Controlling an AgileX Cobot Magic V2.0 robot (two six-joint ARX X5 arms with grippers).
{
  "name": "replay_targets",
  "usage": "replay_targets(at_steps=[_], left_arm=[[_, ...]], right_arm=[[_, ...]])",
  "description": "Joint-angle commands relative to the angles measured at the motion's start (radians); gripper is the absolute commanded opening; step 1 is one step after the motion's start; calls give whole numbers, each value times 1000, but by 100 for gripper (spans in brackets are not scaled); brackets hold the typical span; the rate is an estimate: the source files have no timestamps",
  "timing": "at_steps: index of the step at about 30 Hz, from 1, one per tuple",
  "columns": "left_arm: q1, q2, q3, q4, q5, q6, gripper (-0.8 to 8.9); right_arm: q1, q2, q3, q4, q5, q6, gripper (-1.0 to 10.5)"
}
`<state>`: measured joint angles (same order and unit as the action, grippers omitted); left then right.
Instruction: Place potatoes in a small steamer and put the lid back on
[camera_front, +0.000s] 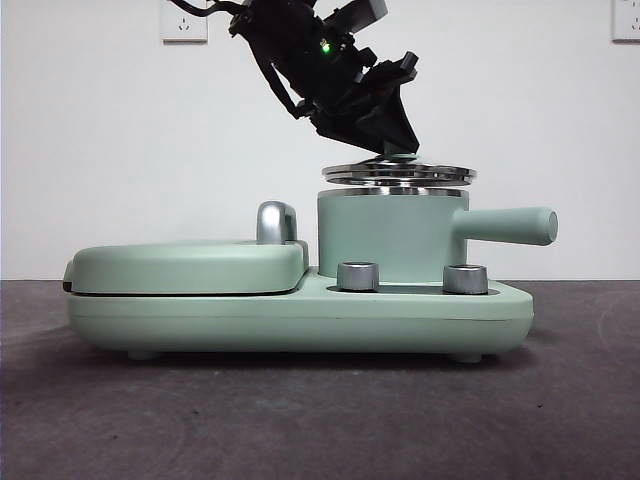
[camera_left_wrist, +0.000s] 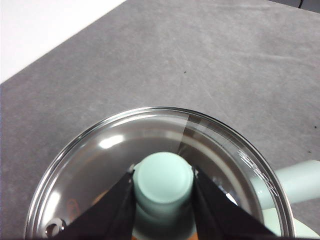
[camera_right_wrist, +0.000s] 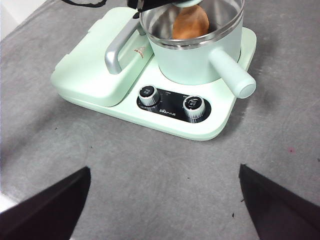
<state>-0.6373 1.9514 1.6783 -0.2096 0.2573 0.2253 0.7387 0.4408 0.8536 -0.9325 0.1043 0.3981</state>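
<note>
Directly above the small steamer (camera_front: 390, 235), the left gripper (camera_front: 400, 152) is holding the lid (camera_front: 398, 174) level by its knob (camera_left_wrist: 163, 181), fingers clamped; potato (camera_right_wrist: 190, 22) inside; right gripper (camera_right_wrist: 162, 200) is waiting, fingers wide.

We see the left pincer (camera_front: 398, 150) as matte black, angular plates with a small green light (camera_front: 323, 46), black cables above; the right pincer (camera_right_wrist: 162, 210) shows two plain black wedges.

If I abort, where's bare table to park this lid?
Bare grey table lies between the mint-green cooker base and the open right gripper. Crowded: over the mint-green pot, where the left gripper holds the steel-rimmed lid.
</note>
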Motion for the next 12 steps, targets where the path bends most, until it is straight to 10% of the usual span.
replay_targets(at_steps=[1,12], left_arm=[[9,11,28,27,1,14,19],[24,18,28,54,2,-5,18]], right_arm=[[8,3,2,4,-2,11,460],[8,3,2,4,1,14,460]])
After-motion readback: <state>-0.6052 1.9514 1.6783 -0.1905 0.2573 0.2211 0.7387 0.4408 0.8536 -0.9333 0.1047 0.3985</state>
